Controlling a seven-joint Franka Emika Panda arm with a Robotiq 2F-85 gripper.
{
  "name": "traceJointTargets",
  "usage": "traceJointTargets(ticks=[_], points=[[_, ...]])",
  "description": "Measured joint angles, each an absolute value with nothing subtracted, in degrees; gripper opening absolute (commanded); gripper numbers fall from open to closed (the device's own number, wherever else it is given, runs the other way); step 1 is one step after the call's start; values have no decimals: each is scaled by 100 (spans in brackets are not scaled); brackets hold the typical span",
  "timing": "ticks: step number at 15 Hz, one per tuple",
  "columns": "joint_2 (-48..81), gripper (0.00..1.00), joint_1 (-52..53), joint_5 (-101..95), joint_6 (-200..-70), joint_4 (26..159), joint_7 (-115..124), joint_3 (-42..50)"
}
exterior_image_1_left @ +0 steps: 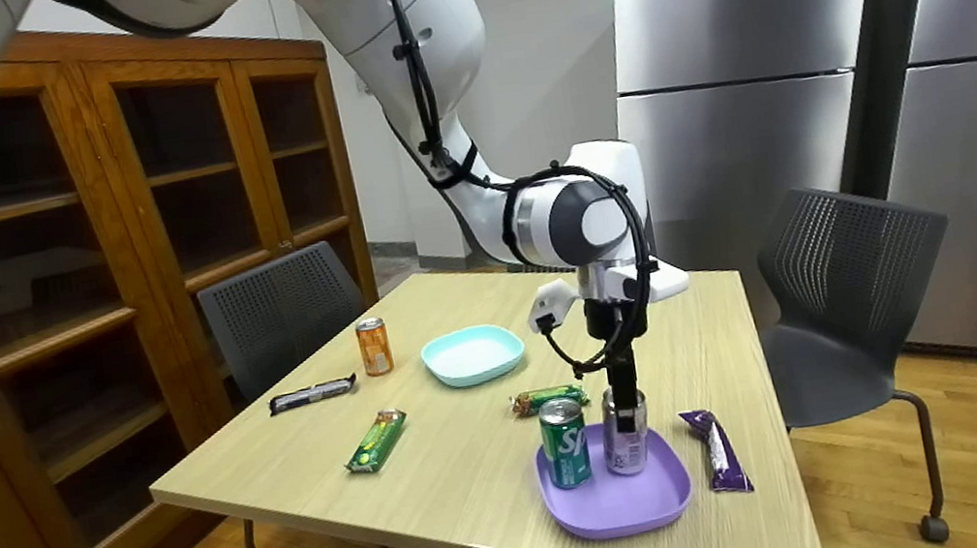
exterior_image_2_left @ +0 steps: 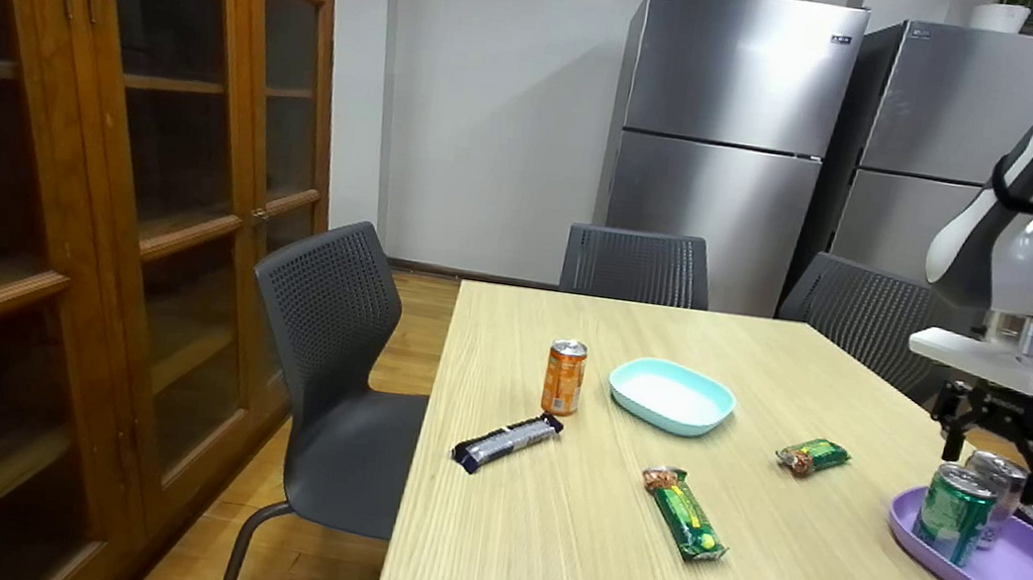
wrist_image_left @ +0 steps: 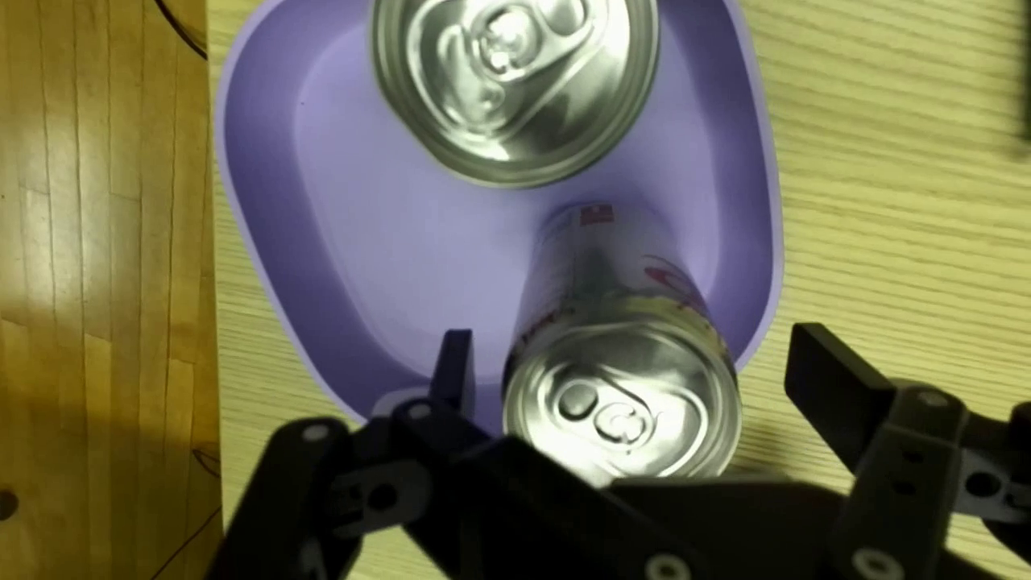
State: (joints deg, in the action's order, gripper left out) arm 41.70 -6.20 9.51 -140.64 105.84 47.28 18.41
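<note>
The tool (wrist_image_left: 634, 354) points downward, spread wide.

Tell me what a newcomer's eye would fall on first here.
Probably the bright purple tray near the edge of the table, with a green can and a silver can standing in it. Next, likely the gripper, open around the silver can with a gap on both sides in the wrist view. Across the table, the orange can stands out beside the turquoise dish.
</note>
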Motion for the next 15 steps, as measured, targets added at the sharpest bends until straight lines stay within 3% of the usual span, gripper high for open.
traceJointTargets(ticks=[15], points=[[2971,100,-56,675,-14569,11272,4725,1802]])
